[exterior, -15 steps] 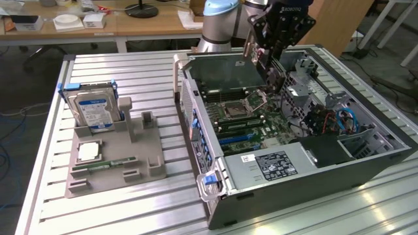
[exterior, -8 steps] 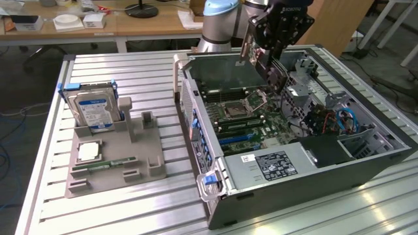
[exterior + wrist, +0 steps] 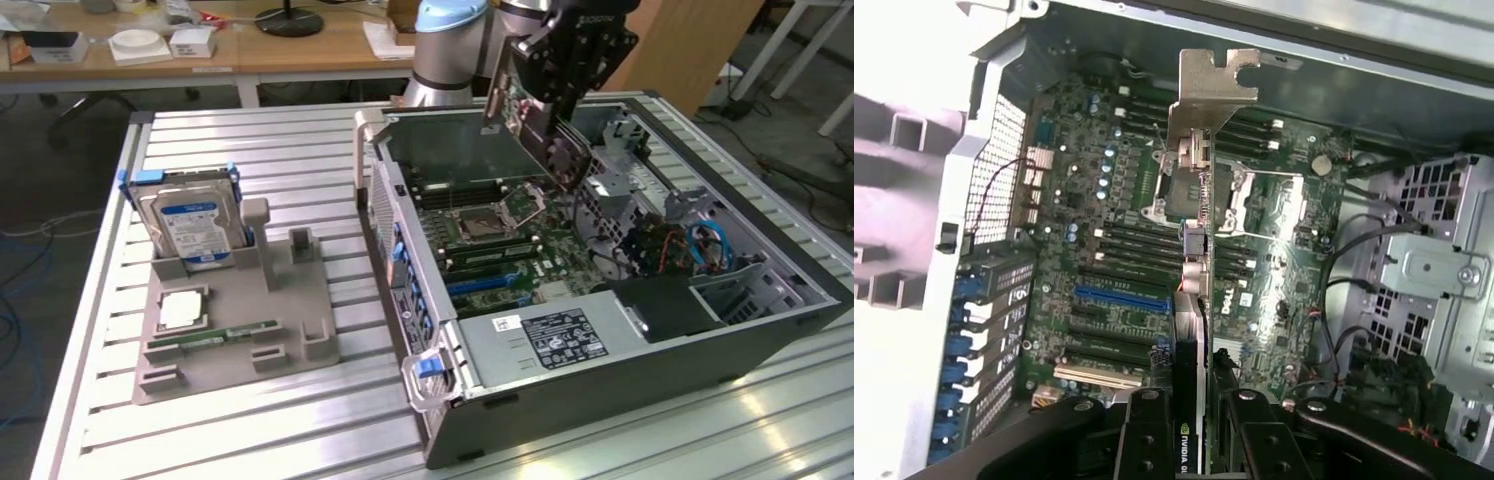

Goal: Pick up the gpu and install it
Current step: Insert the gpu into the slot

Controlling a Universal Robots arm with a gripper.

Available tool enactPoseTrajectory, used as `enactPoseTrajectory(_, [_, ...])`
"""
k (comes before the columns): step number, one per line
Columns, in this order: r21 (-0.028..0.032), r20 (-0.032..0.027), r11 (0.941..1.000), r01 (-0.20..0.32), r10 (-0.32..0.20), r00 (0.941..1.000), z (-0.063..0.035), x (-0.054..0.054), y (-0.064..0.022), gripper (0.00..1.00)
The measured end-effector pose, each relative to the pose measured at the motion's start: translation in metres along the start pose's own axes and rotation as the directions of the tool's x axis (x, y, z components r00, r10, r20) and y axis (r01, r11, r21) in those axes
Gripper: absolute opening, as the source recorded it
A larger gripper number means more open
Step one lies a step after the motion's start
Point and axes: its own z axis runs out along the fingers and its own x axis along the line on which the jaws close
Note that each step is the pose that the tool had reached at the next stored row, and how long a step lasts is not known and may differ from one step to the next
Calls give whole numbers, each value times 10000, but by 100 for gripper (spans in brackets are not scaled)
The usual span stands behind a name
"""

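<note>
Gripper [image 3: 558,92] is partly closed, pinching the gpu [image 3: 571,150] and holding it up over the open pc case [image 3: 641,350]. Card stands on its thin edge, silver bracket [image 3: 1209,95] at the far end. It looks crosswise to the blue slot [image 3: 1119,297] below. Lots of room above the motherboard [image 3: 1104,200]; drive cage [image 3: 1434,270] is close by.

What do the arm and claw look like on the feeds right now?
The arm is silver-grey tubing with a light blue joint cap. The claw is matte black with white lettering on its body; its fingers are black linkage bars joined by round bolts.
</note>
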Motion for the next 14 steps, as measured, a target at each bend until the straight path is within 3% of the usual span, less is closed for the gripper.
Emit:
enactPoseTrajectory(7, [-27,-3,9952,981,-981,9952,2,0,0,26])
enactPoseTrajectory(14, [-52,-5,9812,1931,-1931,9812,4,0,0,26])
